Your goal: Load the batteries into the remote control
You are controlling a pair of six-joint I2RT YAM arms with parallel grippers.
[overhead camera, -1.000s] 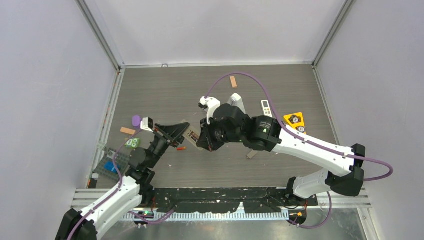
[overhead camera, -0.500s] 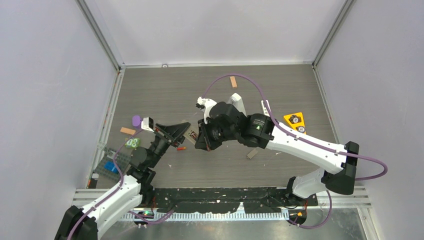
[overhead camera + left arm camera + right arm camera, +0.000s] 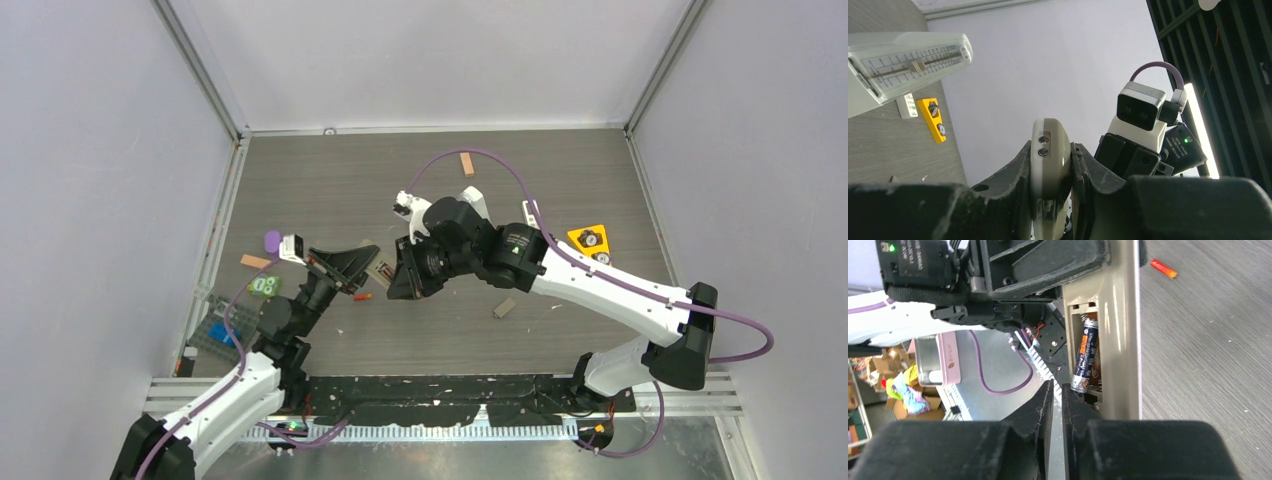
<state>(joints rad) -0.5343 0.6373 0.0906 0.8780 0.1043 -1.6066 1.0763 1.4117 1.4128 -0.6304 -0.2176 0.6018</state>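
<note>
My left gripper [image 3: 358, 265] is shut on the remote control [image 3: 1049, 135], holding it off the table with its grey-beige edge between the fingers [image 3: 1013, 175]. In the right wrist view the remote control [image 3: 1123, 330] shows its open compartment. A dark battery [image 3: 1085, 352] sits tilted there, its lower end sticking out, beside a second one [image 3: 1096, 371] lying deeper. My right gripper [image 3: 1058, 387] is slightly open and empty, its tips right beside the tilted battery's lower end. A red-orange battery [image 3: 1163, 268] lies loose on the table, also seen from above [image 3: 363, 297].
A grey metronome [image 3: 478, 205], a short white remote with display [image 3: 533, 213] and a yellow triangle [image 3: 590, 242] lie behind the right arm. A small block [image 3: 504, 307] lies near the middle. A purple disc [image 3: 272, 241], green piece [image 3: 265, 286] and blue rack [image 3: 215, 335] are at left.
The right arm has shifted a little left. The left arm and remote have stayed put.
</note>
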